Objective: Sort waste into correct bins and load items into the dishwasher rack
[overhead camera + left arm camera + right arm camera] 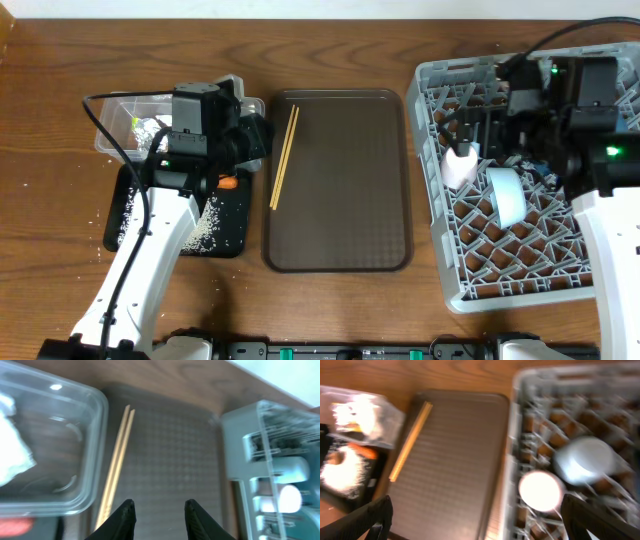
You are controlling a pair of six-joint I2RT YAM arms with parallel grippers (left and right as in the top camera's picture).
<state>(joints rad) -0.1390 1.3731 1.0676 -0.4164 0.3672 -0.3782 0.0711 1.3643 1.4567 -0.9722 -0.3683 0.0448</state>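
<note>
Two wooden chopsticks (283, 155) lie side by side on the brown serving tray (340, 200), near its 10 o'clock corner, and the left claw (160, 519) hangs close by, fingers narrowly apart, holding nothing. At 3 o'clock from this tray the grey dishwasher rack (500, 270) keeps the pale pink cup (460, 166) and the light blue cup (507, 193), with the right claw (475, 525) above it spread wide and empty; at 9 o'clock the clear tub (115, 110) holds a white tissue (12, 450).

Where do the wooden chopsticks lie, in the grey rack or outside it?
Outside it. The chopsticks lie flat, side by side, on the brown tray near its left edge, apart from the rack.
</note>
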